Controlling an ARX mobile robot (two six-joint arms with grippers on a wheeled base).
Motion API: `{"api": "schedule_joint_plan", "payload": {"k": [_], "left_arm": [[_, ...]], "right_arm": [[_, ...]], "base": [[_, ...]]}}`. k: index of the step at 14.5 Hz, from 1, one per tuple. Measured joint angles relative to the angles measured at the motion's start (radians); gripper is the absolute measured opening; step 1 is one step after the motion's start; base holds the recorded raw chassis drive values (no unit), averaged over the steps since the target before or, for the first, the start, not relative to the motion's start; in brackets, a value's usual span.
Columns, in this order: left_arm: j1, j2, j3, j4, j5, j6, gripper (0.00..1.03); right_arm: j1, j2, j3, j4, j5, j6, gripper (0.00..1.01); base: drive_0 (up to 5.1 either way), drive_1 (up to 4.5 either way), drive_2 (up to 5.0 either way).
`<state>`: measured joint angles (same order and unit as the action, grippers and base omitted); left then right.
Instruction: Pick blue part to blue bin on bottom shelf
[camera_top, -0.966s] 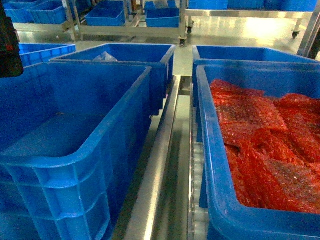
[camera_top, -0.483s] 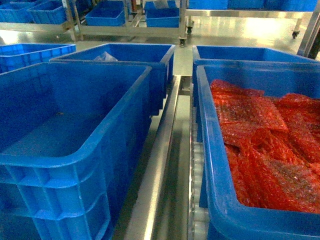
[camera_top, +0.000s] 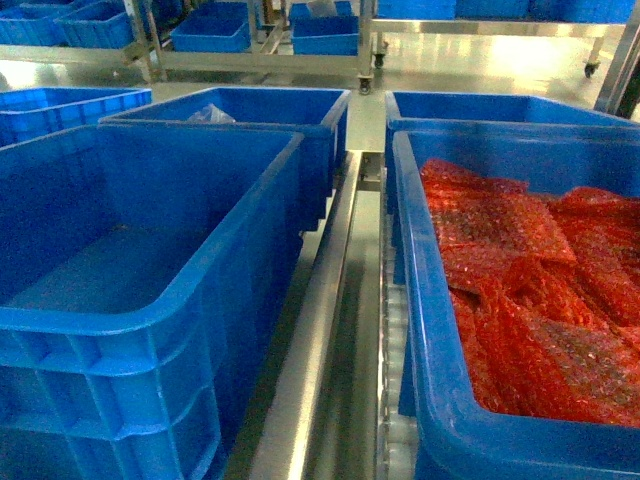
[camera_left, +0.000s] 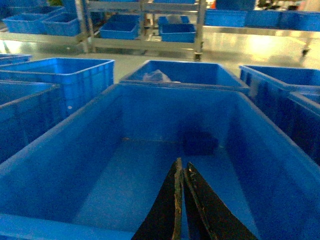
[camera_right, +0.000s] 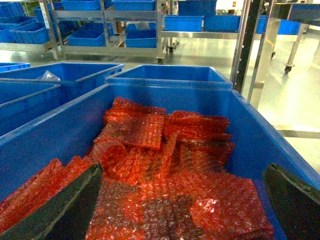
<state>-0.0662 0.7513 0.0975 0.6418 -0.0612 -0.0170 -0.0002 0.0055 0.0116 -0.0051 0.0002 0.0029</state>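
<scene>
The left gripper (camera_left: 181, 200) hangs over a large blue bin (camera_left: 65, 135), its two dark fingers pressed together with nothing between them. A dark blue part (camera_left: 200, 143) lies on the bin's floor near the far wall. The right gripper (camera_right: 185, 200) has its jaws spread wide above a second blue bin (camera_right: 250, 125) filled with red bubble-wrap bags (camera_right: 150, 150). In the head view, a steel rail (camera_top: 320, 330) runs between the two bins, with more blue bins behind them.
</scene>
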Motion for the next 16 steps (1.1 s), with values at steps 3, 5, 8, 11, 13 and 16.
{"api": "schedule_joint_plan", "payload": {"k": [3,5,8,11,13,16], "left_arm": [[0.060,-0.045,-0.016,-0.026,0.054,0.001,0.02],[0.072,-0.065,-0.023,-0.041,0.047,0.000,0.02],[0.069,-0.103,-0.034,-0.065,0.057,0.001,0.02],[0.064,-0.140,-0.044,-0.097,0.061,0.001,0.02],[0.064,-0.252,-0.087,-0.157,0.061,0.002,0.02],[0.065,-0.488,-0.087,-0.379,0.061,0.002,0.02]], "right_arm": [[0.000,0.000,0.000,0.000,0.000,0.000,0.98],[0.000,0.000,0.000,0.000,0.000,0.000,0.98],[0.000,0.000,0.000,0.001,0.000,0.000,0.98],[0.000,0.000,0.000,0.000,0.000,0.000,0.98],[0.000,0.000,0.000,0.000,0.000,0.000,0.98],[0.000,0.000,0.000,0.000,0.000,0.000,0.98]], "base": [[0.0,0.00,0.0],[0.0,0.00,0.0],[0.0,0.00,0.0],[0.0,0.00,0.0],[0.0,0.00,0.0],[0.0,0.00,0.0]]}}
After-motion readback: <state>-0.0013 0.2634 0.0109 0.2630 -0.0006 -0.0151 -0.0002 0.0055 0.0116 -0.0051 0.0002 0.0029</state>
